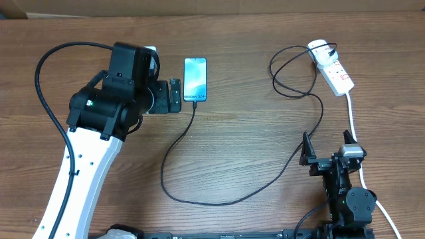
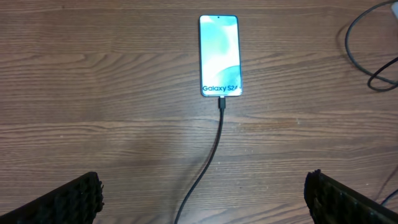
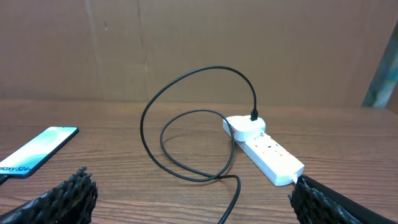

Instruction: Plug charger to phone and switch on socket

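Note:
The phone (image 1: pixel 195 79) lies screen up at the table's back middle, its "Galaxy S24" edge toward the front. The charger cable (image 1: pixel 219 199) has its black tip in the phone's near edge (image 2: pixel 221 102) and loops across the table to its plug in the white socket (image 1: pixel 334 72) at the back right. My left gripper (image 1: pixel 174 95) is open and empty, just left of the phone; in the left wrist view (image 2: pixel 202 196) its fingers straddle the cable. My right gripper (image 1: pixel 325 149) is open and empty near the front right, well short of the socket (image 3: pixel 267 149).
The socket's thick white cord (image 1: pixel 355 129) runs from the strip toward the front right, past my right arm. A brown cardboard wall (image 3: pixel 199 43) stands behind the table. Cable loops (image 3: pixel 186 143) lie on the wood left of the socket.

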`<action>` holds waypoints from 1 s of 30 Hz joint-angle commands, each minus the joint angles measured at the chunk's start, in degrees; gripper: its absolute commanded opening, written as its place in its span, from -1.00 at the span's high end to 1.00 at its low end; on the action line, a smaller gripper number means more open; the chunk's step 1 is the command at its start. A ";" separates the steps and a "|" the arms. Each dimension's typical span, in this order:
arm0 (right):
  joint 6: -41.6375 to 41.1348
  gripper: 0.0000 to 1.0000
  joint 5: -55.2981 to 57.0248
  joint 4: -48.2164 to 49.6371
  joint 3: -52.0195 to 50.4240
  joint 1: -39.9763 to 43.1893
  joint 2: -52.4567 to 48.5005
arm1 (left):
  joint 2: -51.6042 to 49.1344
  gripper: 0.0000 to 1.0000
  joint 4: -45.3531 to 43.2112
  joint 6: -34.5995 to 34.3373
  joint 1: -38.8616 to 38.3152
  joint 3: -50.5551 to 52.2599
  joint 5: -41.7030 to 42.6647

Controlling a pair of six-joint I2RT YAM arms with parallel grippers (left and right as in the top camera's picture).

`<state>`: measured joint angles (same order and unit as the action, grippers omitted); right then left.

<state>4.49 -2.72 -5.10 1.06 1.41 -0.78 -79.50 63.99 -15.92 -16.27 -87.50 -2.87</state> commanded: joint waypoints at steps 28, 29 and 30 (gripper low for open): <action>-0.13 -1.00 0.04 0.44 -0.61 -0.33 0.61 | 15.65 -0.99 -12.02 5.90 9.88 21.81 1.22; -0.13 -1.00 0.07 0.44 -0.61 -0.33 0.61 | 17.29 -0.99 -13.81 6.45 9.99 24.24 1.22; -0.13 -1.00 0.04 0.44 -0.61 -0.33 0.61 | 18.75 -0.99 -15.61 7.17 9.99 26.36 1.22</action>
<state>4.51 -2.74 -5.06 1.06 1.41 -0.78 -65.04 50.96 -11.35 -6.61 -66.35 -3.18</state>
